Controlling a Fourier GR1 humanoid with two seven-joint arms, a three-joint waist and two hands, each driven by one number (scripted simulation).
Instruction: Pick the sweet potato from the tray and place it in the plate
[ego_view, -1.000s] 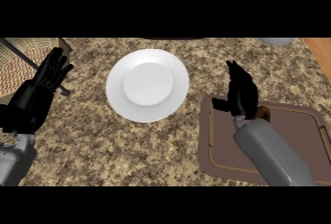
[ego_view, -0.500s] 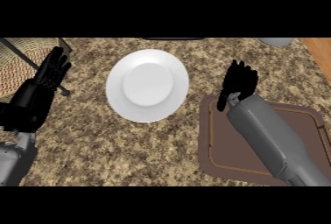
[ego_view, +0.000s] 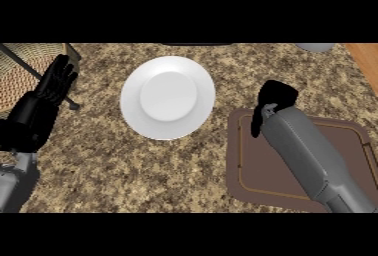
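The white plate (ego_view: 168, 96) lies on the speckled counter, left of centre. The brown tray (ego_view: 258, 175) sits at the lower right. My right hand (ego_view: 277, 96) is tipped forward and down over the tray's far left corner, and its grey forearm crosses the tray. No sweet potato shows; the hand and forearm cover that part of the tray. My left hand (ego_view: 40, 107) rests open at the left edge, fingers up, apart from the plate.
A woven basket (ego_view: 22, 70) with a dark rod across it stands at the upper left, behind my left hand. A grey bowl (ego_view: 316, 47) peeks in at the top right. A wooden strip (ego_view: 365, 57) runs along the right edge.
My right hand has tipped from upright to pointing down over the tray's far corner. A small brown bit seen beside its wrist earlier is now covered. The left hand has stayed put.
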